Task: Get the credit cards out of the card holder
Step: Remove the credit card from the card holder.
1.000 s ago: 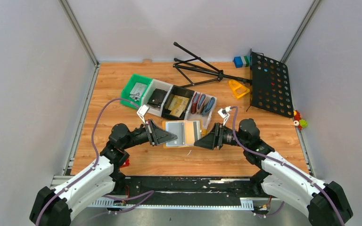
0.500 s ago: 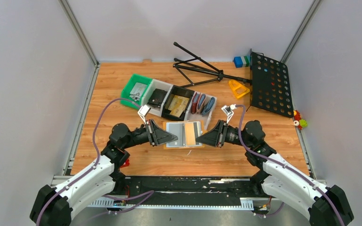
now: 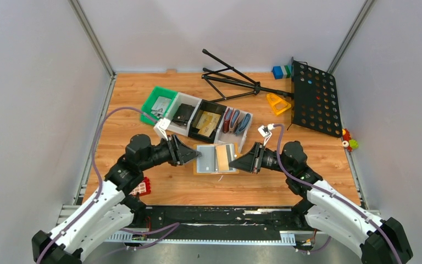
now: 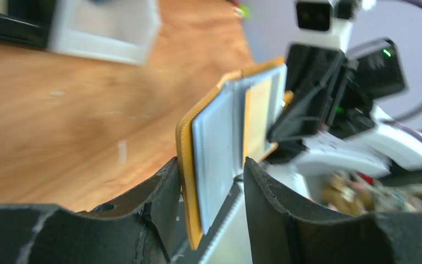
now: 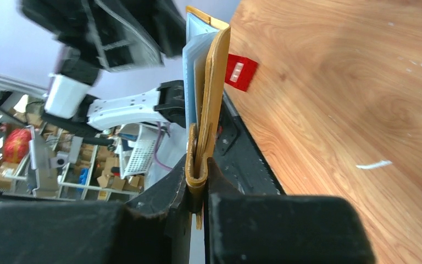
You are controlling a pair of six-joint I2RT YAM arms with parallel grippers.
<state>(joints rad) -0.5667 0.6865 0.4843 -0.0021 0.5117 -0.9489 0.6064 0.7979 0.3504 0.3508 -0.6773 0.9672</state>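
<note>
I see the card holder spread open mid-table, pale grey-blue lining up, with a gripper at either end. It hangs well above the table. The right gripper comes in from 3 o'clock of the holder, its matte black fingers pinched tight on the mustard-yellow edge of the right flap. In the right wrist view that edge is a thin folded seam sandwiched between them. The left gripper sits at 9 o'clock with its jaws parted, straddling the left flap's edge with a gap on one side, so it grips nothing. A flat gold-tan credit card lies in the right half, a smooth rectangle against the finely ribbed lining. The table is lightly scuffed wood grain. At 12 o'clock of the holder stands a row of small bins.
</note>
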